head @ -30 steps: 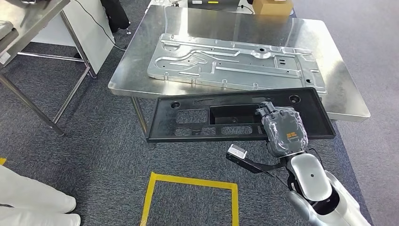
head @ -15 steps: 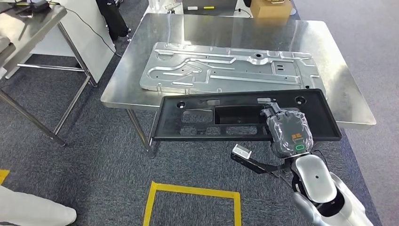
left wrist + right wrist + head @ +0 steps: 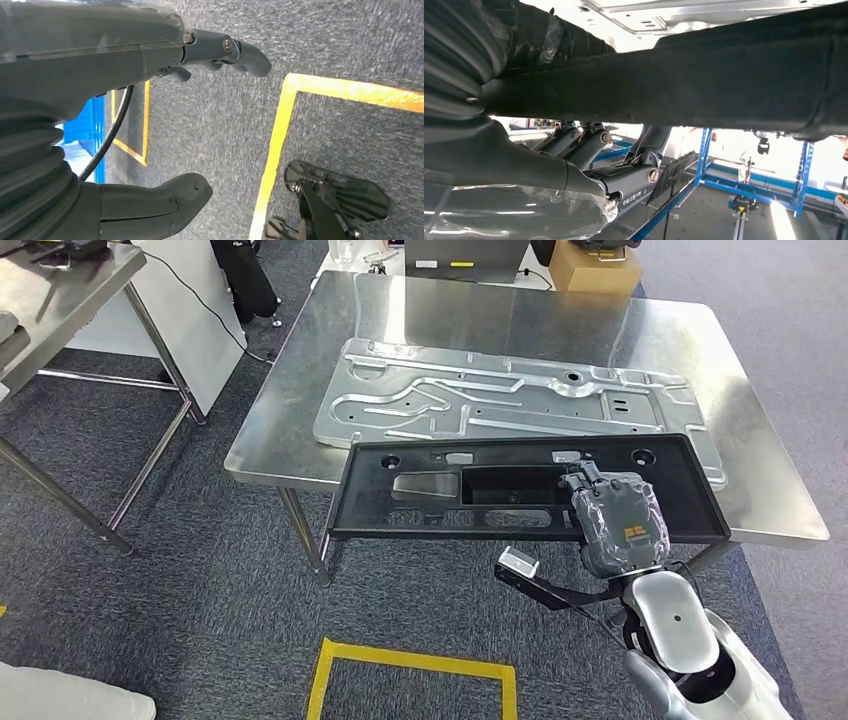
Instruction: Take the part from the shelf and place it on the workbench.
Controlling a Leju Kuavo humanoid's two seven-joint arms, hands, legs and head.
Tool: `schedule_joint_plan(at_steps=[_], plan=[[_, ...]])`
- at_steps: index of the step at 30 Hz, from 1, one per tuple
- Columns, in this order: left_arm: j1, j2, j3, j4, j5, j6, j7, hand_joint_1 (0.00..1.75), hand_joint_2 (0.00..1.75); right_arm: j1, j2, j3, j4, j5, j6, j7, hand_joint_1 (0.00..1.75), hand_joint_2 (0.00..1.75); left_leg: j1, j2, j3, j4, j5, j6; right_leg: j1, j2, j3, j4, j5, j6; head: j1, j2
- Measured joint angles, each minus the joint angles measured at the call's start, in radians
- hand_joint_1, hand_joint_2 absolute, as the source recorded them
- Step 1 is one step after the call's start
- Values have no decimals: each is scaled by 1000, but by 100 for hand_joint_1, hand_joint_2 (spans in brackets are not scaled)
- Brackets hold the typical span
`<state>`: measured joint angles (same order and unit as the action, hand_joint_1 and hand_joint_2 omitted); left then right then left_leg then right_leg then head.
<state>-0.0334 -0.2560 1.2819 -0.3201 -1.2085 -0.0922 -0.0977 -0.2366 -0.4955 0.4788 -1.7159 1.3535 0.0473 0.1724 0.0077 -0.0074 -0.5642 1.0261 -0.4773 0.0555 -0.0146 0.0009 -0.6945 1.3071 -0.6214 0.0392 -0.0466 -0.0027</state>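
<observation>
Grey carpet floor (image 3: 200, 570) with yellow tape square (image 3: 415, 660). Right hand (image 3: 615, 520), plastic-wrapped, grips long black plastic part (image 3: 500, 502) at counter (image 3: 760, 490) front edge. Left hand (image 3: 150, 100) hangs empty, fingers apart. Farther: ribbed metal panel (image 3: 500, 410) flat on steel counter.

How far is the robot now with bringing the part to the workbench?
Done: the long black plastic panel is off the shelf, gripped by the right hand. In hand: the panel hangs over the near edge of the shiny steel workbench, beside the silver stamped metal plate. Left: lowering it onto the bench and letting go. The left hand holds nothing.
</observation>
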Motion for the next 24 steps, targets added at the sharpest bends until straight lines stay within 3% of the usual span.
schedule_joint_plan(at_steps=[1,2,4,6,10,11,13,15,16,17,19,21,24], plan=[[1,0,0,0,0,0,0,0,175,2,0,-2,0,0,0,0,175,175,0,-1,10,0,-8,-2,0,0,-10,-13,19,-1,0,0],[2,0,0,0,0,0,0,0,175,3,0,-3,0,0,0,0,175,175,0,-1,22,0,-16,-4,0,0,-2,-59,58,-5,0,0],[2,0,1,0,0,0,0,0,175,4,0,-6,0,0,0,0,175,175,0,-1,44,0,-35,-11,4,-1,33,-185,149,-15,0,0],[0,0,1,0,0,0,0,0,175,6,0,-8,1,0,0,2,175,175,-1,-1,56,-3,-49,-23,12,-1,52,-255,184,-25,0,0],[-2,0,3,0,-2,1,0,0,175,15,0,-30,-1,-1,-2,11,175,175,-2,0,60,30,-54,-45,10,2,81,-277,177,-49,0,0],[-3,0,4,0,-3,1,-1,0,175,17,0,-41,-1,-2,-3,14,175,175,-2,1,40,70,-65,-49,7,2,92,-281,173,-54,0,0],[-5,0,6,0,-6,1,-1,0,175,23,0,-66,0,-4,-4,16,175,175,0,1,-35,191,-108,-54,7,-1,108,-284,161,-62,0,0],[-3,0,8,0,-9,1,-1,0,175,33,0,-89,0,-6,-5,16,175,175,1,1,-106,275,-150,-59,8,0,125,-284,145,-63,0,0],[-1,0,9,0,-10,1,-1,0,175,39,0,-100,0,-8,-5,16,175,175,2,1,-121,272,-146,-60,8,1,137,-284,135,-63,0,0],[0,0,11,-1,-11,1,-1,0,175,44,0,-110,0,-9,-5,16,175,175,2,1,-122,236,-120,-59,8,2,150,-284,125,-61,0,0],[2,1,14,-1,-12,0,-1,0,175,49,0,-130,1,-9,-5,16,175,175,-1,1,-97,110,-19,-50,10,2,178,-283,104,-57,0,0],[3,4,16,-1,-12,-2,-2,0,175,50,3,-141,2,-7,-4,17,175,175,-6,1,-76,31,34,-39,12,5,193,-283,85,-46,0,0],[2,5,17,-2,-11,-3,-3,0,175,52,8,-146,3,-2,0,19,175,175,-5,0,-55,8,33,-22,12,7,205,-270,78,-27,0,0]])
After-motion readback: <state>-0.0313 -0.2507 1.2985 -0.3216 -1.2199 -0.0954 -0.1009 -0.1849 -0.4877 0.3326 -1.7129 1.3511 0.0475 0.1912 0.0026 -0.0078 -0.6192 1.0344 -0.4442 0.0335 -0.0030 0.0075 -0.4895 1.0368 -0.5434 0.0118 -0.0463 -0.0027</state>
